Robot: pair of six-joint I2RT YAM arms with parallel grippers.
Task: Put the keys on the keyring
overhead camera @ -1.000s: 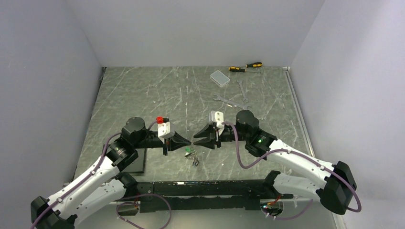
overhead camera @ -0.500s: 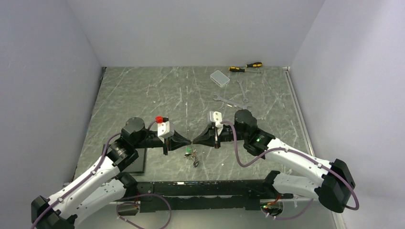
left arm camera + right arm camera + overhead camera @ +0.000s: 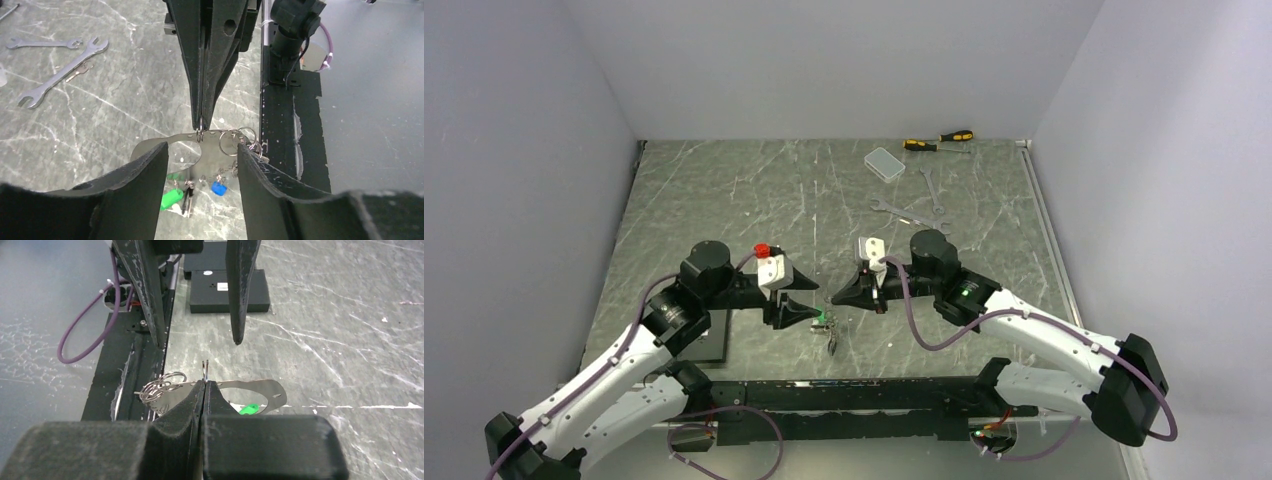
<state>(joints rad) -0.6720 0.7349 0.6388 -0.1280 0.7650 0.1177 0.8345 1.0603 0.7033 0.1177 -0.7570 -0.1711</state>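
Top external view: the right end effector (image 3: 834, 299) is pressed together on the upper edge of the keyring (image 3: 828, 308), high over the near middle of the tabletop (image 3: 724, 190). The left end effector (image 3: 816, 314) faces it, tips just beside the same spot. The keys (image 3: 830, 328) bunch directly beneath, between the two arms. Two wrenches (image 3: 904, 212), two screwdrivers (image 3: 939, 140) and a clear box (image 3: 884, 163) lie well apart at the far side. Left wrist view: the left end effector (image 3: 201, 147) stands apart, and its fingers (image 3: 145, 175) flank the keyring (image 3: 175, 137) without gripping it. The right end effector (image 3: 200, 120) is clamped on a small wire loop at the keyring's top. Small split rings (image 3: 234, 141) crowd one end. A green key head (image 3: 171, 198) and a blue key head (image 3: 216, 188) hang below; contact with the tabletop cannot be determined. Right wrist view: the right end effector (image 3: 204, 385) is shut on the keyring (image 3: 270, 390), with the split rings (image 3: 162, 382) to the left and the green key head (image 3: 248, 409) beneath. The left end effector (image 3: 198, 341) is spread open beyond. A black block (image 3: 227, 290) lies behind.
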